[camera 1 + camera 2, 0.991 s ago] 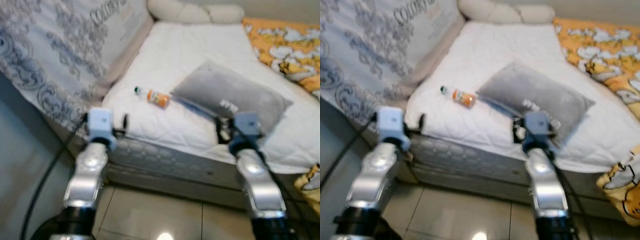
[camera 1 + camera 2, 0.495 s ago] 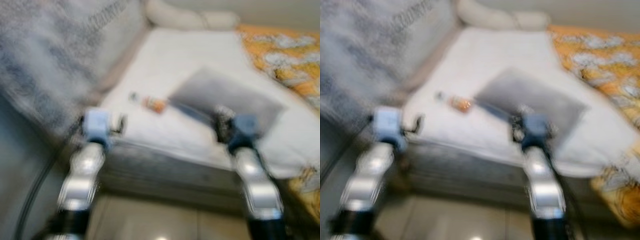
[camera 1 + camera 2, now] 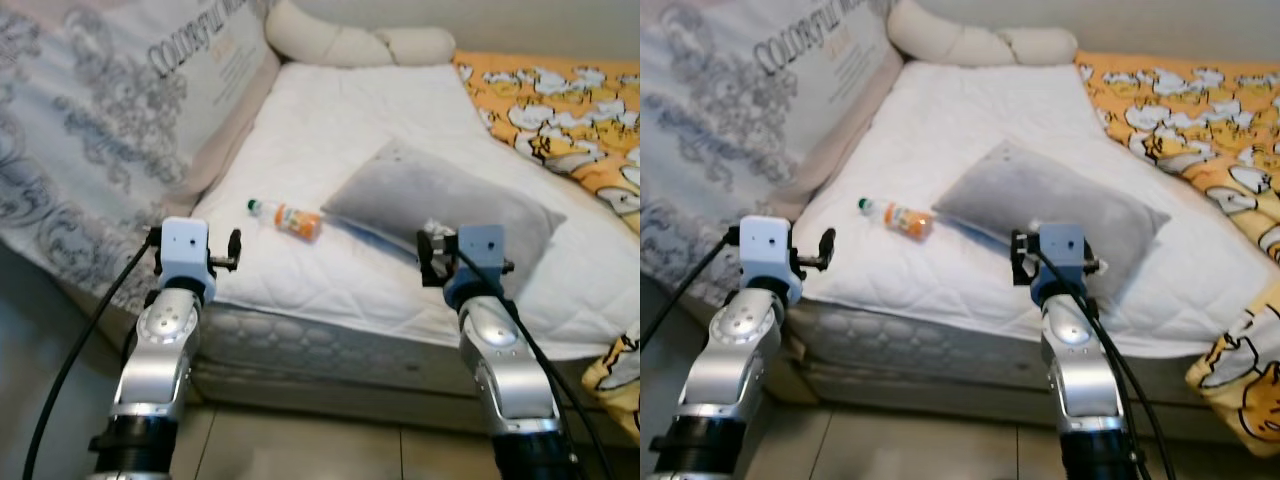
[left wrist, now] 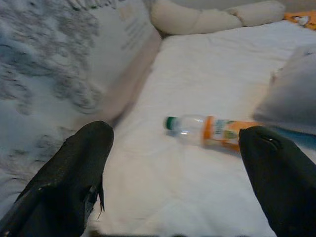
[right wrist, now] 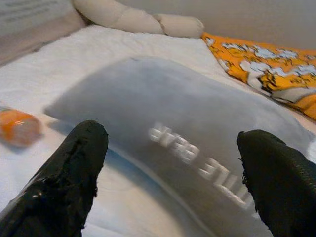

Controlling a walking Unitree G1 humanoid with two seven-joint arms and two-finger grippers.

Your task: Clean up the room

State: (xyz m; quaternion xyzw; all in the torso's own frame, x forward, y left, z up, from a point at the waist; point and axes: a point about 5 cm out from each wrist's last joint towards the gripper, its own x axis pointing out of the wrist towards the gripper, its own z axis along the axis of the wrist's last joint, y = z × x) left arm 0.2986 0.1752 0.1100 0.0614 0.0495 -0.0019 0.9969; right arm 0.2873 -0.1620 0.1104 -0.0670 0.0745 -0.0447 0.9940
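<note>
Two silver arms reach forward in the left eye view toward a bed with a white quilted mattress. The left gripper hangs over the mattress's near edge by its near left corner, and the right gripper hangs over the near edge in front of a grey pillow. A small bottle with an orange label and green cap lies on its side between the near left corner and the pillow, just beside the pillow's left end. A large patterned cushion leans along the left edge, a cream bolster lies along the far edge, and an orange printed blanket covers the right side.

From the left wrist view, the left gripper's black fingers are spread wide, empty, with the bottle lying on the mattress beyond them.

From the right wrist view, the right gripper's fingers are likewise spread wide and empty, the pillow with white lettering right ahead of them.
</note>
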